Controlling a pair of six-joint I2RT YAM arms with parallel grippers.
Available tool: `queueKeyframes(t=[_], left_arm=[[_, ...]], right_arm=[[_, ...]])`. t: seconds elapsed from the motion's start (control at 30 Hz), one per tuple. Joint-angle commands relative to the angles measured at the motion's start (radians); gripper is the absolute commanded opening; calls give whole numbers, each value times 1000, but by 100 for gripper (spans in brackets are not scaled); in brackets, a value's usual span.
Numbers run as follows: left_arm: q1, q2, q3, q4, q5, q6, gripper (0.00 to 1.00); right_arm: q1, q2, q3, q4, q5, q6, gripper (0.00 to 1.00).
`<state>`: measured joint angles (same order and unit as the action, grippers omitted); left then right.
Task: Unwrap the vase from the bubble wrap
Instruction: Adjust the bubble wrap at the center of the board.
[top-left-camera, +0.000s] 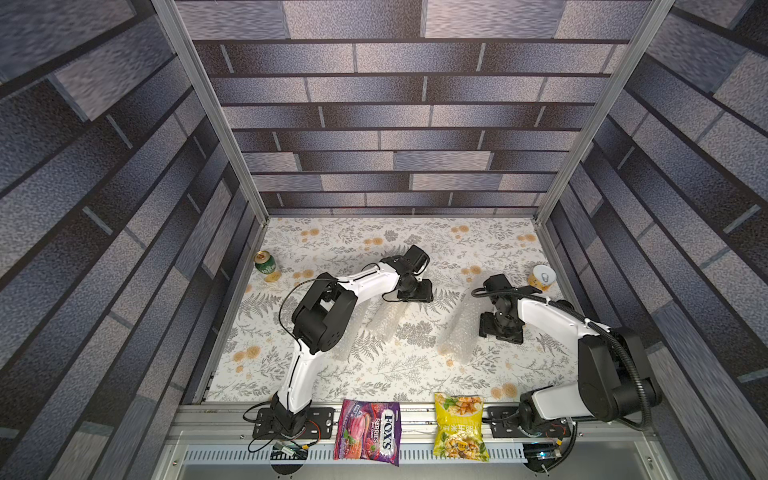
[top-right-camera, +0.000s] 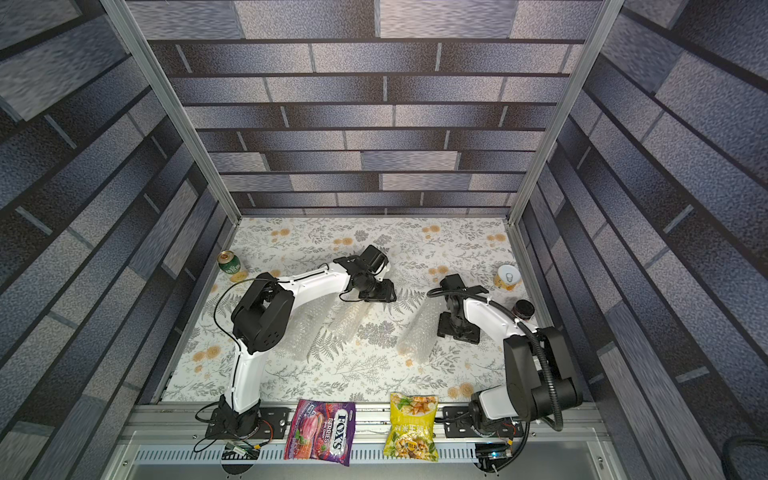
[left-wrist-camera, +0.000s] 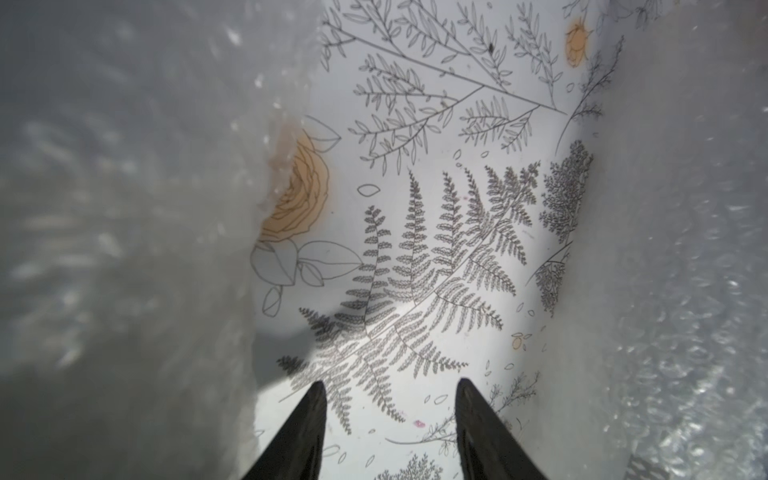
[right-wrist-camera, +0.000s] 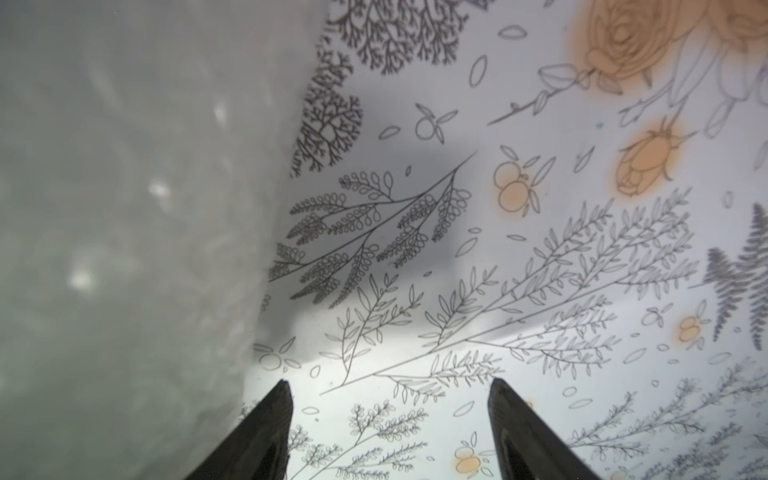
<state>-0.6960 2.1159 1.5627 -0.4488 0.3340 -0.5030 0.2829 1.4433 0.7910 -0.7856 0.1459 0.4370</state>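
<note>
Left gripper (left-wrist-camera: 388, 384): jaws partly open with nothing between them, only the bare floral table (left-wrist-camera: 419, 137) shows in the gap. The left wrist view has bubble wrap (left-wrist-camera: 124, 232) close on both sides of the fingers, and neither finger is clearly touching it. In a top view this gripper sits low at the far end of the middle roll (top-left-camera: 384, 318).

Right gripper (right-wrist-camera: 390, 384): jaws wide and empty. Wrap runs alongside one finger but none is in the bite. From above it's just right of the right roll (top-left-camera: 457, 332).

There's a third one, the left roll (top-left-camera: 345, 336), partly under the left arm's elbow and near-left of the middle one. All three lie on the table and look fully wound.

The vase isn't visible, and I can't tell which roll has it.

Step, as I read it: pre-grasp, with no unwrapping started.

The next move needs:
- a loose outer edge found on the chosen roll
- a pinch on that single layer only, not the whole bundle
- the other gripper steadying the roll so it unrolls rather than drags
- a pull out across the table, kept low
</note>
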Motion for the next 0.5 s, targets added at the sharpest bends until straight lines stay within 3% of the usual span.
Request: queueKeyframes(t=[0.0, 0.27, 0.47], left_arm=[[22, 36, 22, -4, -11, -17, 52], [78, 56, 45, -1, -7, -22, 51], [24, 99, 170, -73, 35, 0, 51]], right_arm=[[-5, 32, 47, 42, -28, -33, 75], [-15, 2, 65, 27, -14, -51, 76], [-20, 56, 96, 59, -32, -55, 76]])
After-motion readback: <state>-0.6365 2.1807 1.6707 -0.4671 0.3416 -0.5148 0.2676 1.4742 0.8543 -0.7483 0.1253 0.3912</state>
